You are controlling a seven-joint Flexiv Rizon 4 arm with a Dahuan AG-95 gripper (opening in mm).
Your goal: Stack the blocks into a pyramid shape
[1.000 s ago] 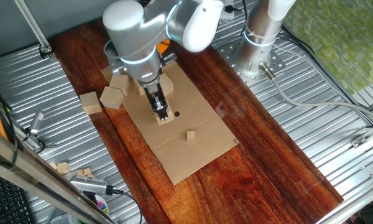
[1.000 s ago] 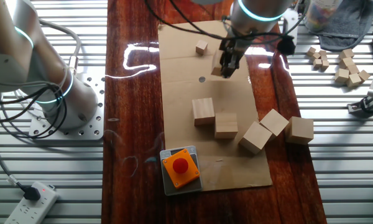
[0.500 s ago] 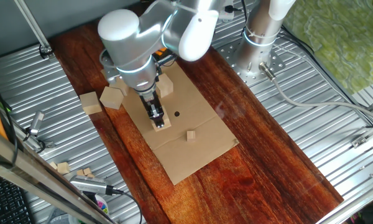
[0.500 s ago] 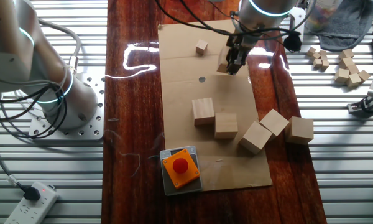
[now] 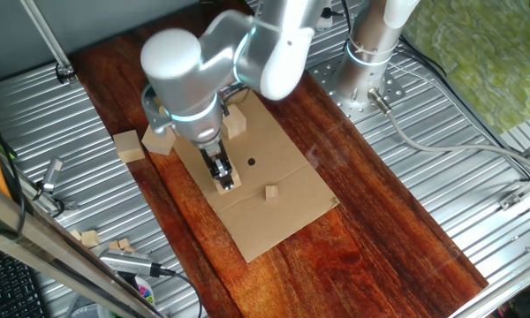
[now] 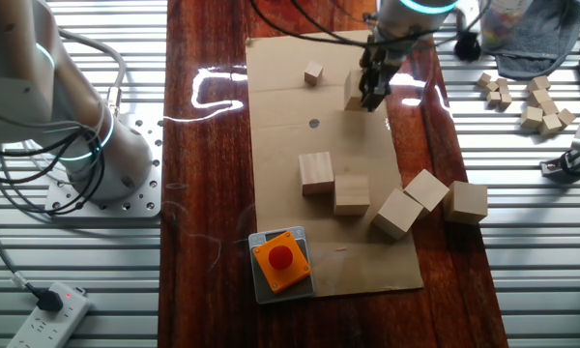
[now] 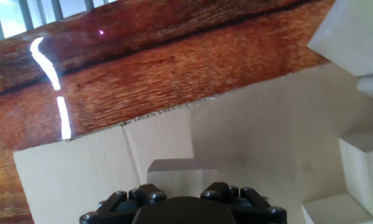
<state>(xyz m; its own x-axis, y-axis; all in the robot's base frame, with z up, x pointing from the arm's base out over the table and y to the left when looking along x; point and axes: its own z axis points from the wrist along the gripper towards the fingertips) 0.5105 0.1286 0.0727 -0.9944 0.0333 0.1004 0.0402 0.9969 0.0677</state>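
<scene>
My gripper [image 5: 223, 175] points down over the cardboard sheet [image 5: 274, 221] and is shut on a pale wooden block [image 6: 354, 90], which shows in the hand view as a pale face [image 7: 183, 173] just ahead of the gripper's dark body. Two blocks [image 6: 316, 173] [image 6: 351, 193] sit side by side mid-sheet. Three more [image 6: 396, 213] [image 6: 428, 188] [image 6: 467, 202] cluster at the sheet's edge, well away from the gripper [image 6: 373, 89]. The arm hides some of these blocks in the first fixed view.
A much tinier cube [image 6: 313, 73] lies on the cardboard near the gripper. An orange box with a red button [image 6: 280, 260] sits at the sheet's other end. Small loose cubes [image 6: 541, 101] lie on the ribbed metal beside the dark wooden table [image 6: 208, 145].
The gripper has moved the held block only slightly across the cardboard, still near the black dot. Every other block has stayed put.
</scene>
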